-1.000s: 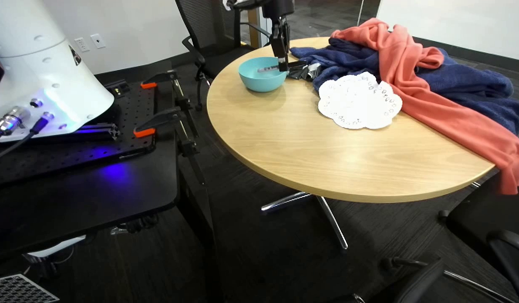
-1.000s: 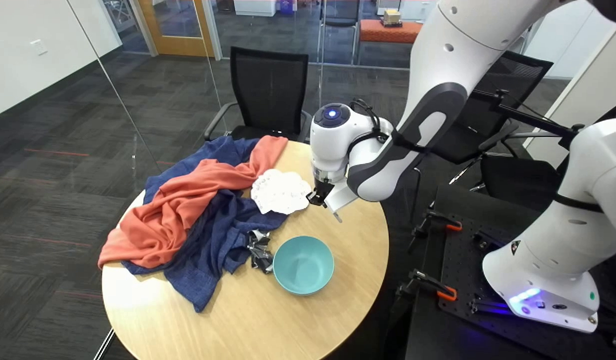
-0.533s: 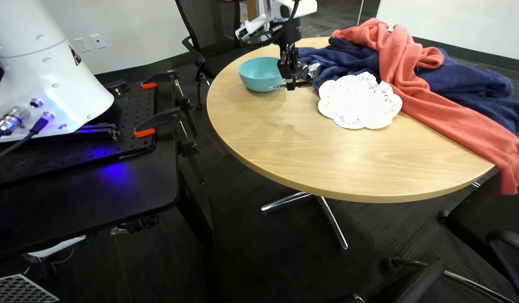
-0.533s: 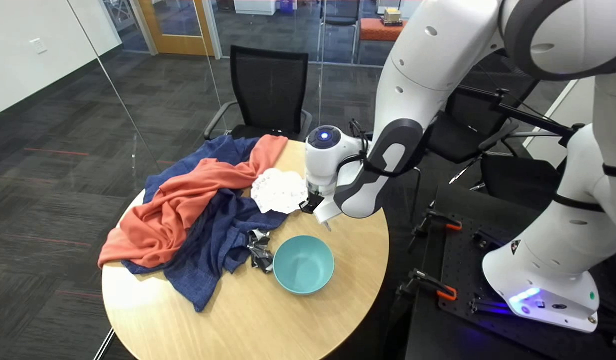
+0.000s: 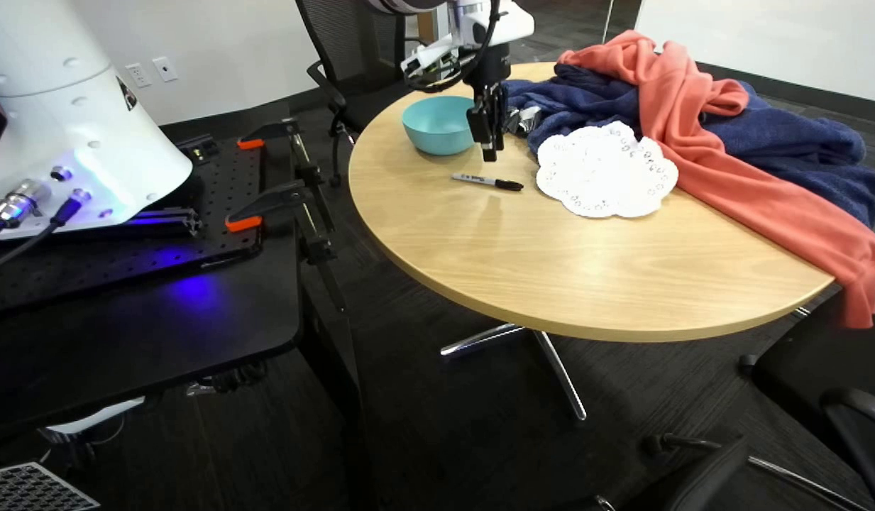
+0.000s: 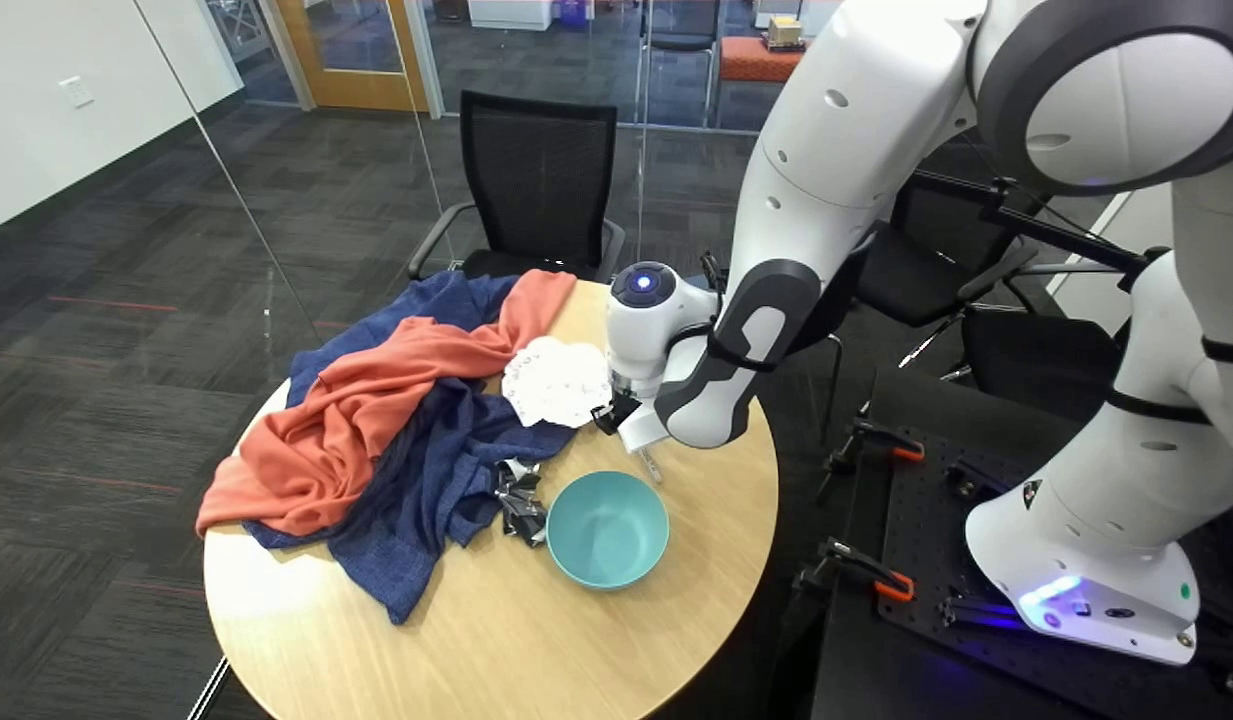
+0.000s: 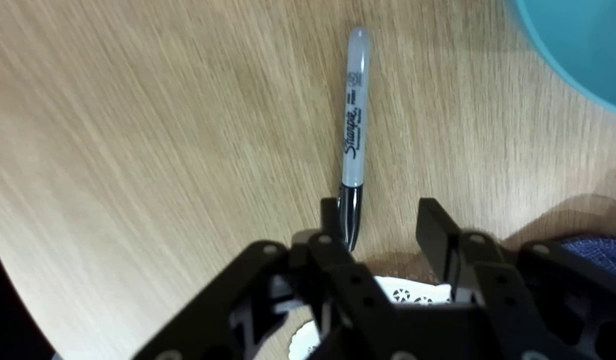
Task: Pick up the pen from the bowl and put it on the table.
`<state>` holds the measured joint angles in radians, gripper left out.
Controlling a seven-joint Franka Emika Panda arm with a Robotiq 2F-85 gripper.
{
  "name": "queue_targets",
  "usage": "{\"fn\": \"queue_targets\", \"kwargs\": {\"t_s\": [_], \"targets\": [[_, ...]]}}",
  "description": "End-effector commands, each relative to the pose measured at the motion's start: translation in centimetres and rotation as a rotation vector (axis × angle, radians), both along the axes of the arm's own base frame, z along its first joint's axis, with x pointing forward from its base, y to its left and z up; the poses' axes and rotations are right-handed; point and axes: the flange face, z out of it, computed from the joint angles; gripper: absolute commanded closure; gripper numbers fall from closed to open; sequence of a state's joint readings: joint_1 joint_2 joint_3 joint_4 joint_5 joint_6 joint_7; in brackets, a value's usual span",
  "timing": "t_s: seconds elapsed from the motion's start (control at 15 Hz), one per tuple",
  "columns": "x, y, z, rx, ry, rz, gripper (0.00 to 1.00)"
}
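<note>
We see a coral cloth (image 5: 728, 174) and a navy cloth (image 5: 802, 142) beside a white doily (image 5: 607, 174).
In both exterior views the coral cloth lies across the navy cloth, both bunched just beside the doily's scalloped edge; near the doily we find crumpled silvery-black foil (image 6: 519, 497). Well apart from it, in an exterior view, we make out a black mesh chair (image 6: 537, 185).

Wrist view crops the bowl (image 7: 587, 45) at 2 o'clock, arm (image 6: 806, 210) blocks part of the pen (image 6: 651, 466) in an exterior view.

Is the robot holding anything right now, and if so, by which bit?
Nothing is held: the gripper is open, and the pen lies on the table.
</note>
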<state>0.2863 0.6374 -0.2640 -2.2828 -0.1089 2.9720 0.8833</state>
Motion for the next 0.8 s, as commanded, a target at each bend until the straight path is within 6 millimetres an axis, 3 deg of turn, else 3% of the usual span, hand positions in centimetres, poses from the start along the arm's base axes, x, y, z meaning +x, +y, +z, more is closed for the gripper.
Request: {"fn": "queue_targets", "kwargs": {"t_s": [0.0, 0.2, 0.47, 0.53, 0.73], "targets": [[-0.3, 0.0, 2.1, -0.009, -0.059, 0.014, 0.22], [-0.5, 0.4, 3.5, -0.024, -0.108, 0.034, 0.01], [-1.0, 1.2, 4.8, -0.024, -0.148, 0.066, 0.0], [0.1, 1.0, 3.3, -0.035, -0.122, 0.046, 0.0], [-0.2, 1.5, 3.7, -0.031, -0.13, 0.054, 0.0]]}}
